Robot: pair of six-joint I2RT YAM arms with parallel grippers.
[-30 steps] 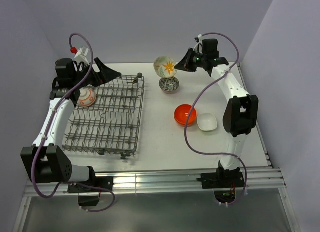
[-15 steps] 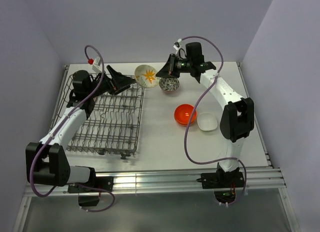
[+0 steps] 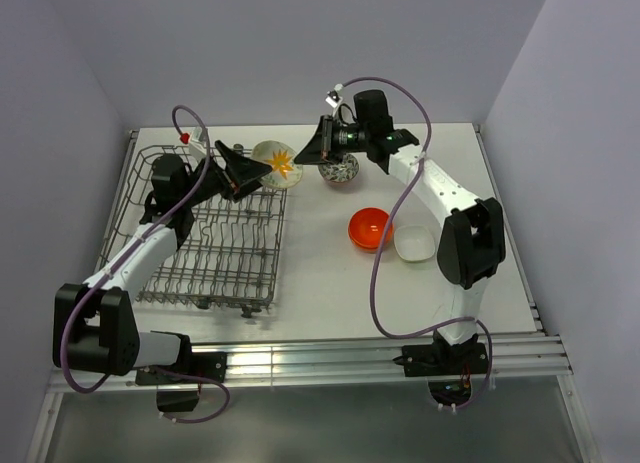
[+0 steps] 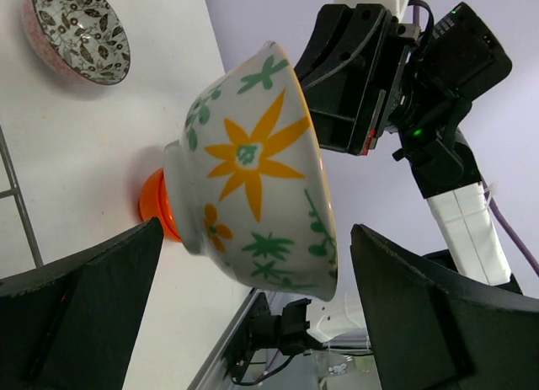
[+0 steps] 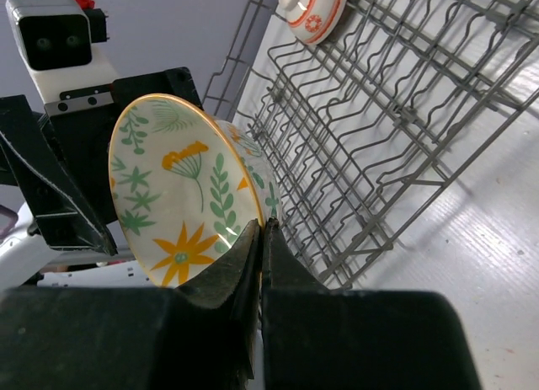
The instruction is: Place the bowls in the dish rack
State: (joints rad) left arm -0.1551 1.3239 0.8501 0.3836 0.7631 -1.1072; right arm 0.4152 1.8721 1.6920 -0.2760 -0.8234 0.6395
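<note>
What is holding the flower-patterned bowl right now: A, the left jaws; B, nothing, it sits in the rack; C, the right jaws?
C: the right jaws are pinched shut on the rim of the flower-patterned bowl, while the left jaws stand open on either side of it.

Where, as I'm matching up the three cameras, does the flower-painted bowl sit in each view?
Top external: flower-painted bowl at the dish rack's far right corner.
Left wrist: picture centre, between the left gripper's open fingers.
Right wrist: left of centre, rim pinched by the right gripper.
Shared landmark: the dish rack, left in top external, upper right in right wrist.
</note>
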